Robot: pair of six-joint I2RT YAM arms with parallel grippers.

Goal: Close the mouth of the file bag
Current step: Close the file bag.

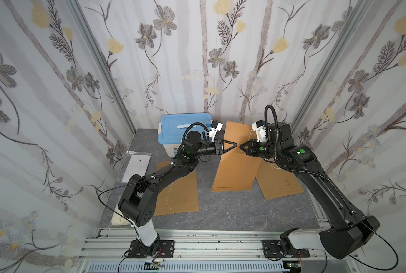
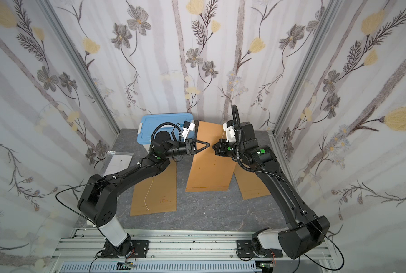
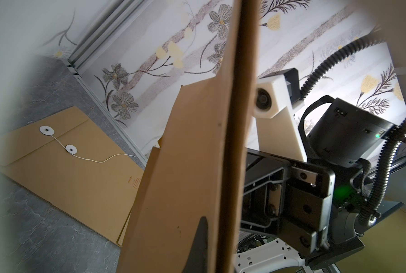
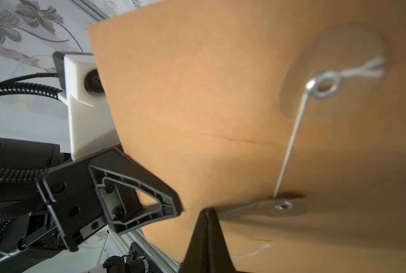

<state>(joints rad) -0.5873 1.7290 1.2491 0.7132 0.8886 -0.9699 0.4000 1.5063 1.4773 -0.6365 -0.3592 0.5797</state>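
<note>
The file bag point(image 1: 235, 165) leans lengthwise upward, mouth topmost, left hand point(image 1: 235, 143) pinching it and right hand point(image 1: 241, 147) pinching its string.

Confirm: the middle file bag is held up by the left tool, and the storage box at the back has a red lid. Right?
No: the storage box has a blue lid, not red, as both top views show. The middle file bag is held up by the left tool.
</note>
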